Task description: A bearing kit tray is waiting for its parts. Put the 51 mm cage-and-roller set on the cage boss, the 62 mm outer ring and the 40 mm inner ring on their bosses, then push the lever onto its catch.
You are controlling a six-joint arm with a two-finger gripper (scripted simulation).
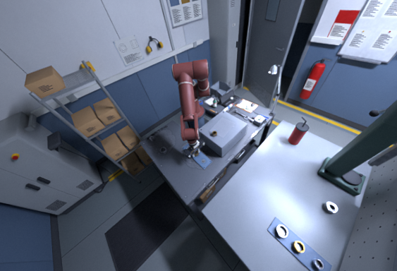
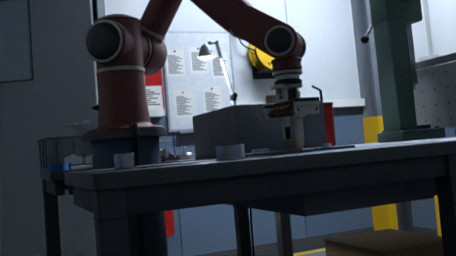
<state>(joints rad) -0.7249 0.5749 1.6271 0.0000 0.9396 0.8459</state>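
Note:
The cage-and-roller set (image 2: 290,143), a small brass-coloured ring, sits low over the blue kit tray (image 1: 198,159) on the dark workbench, and my gripper (image 1: 194,151) (image 2: 293,140) reaches straight down onto the tray, closed around the set. A grey ring (image 2: 230,152) rests on the bench left of the tray, and a smaller grey ring (image 2: 123,160) lies farther left near the arm's base. The side camera shows the tray only partly, under the fingers. I cannot make out the lever.
Behind the tray stands a grey box (image 1: 223,132) close to the gripper. A second bench in front carries another blue tray with rings (image 1: 299,247), a loose ring (image 1: 331,207), a red cup (image 1: 298,133) and a green press (image 1: 348,176). Shelving (image 1: 98,123) stands left.

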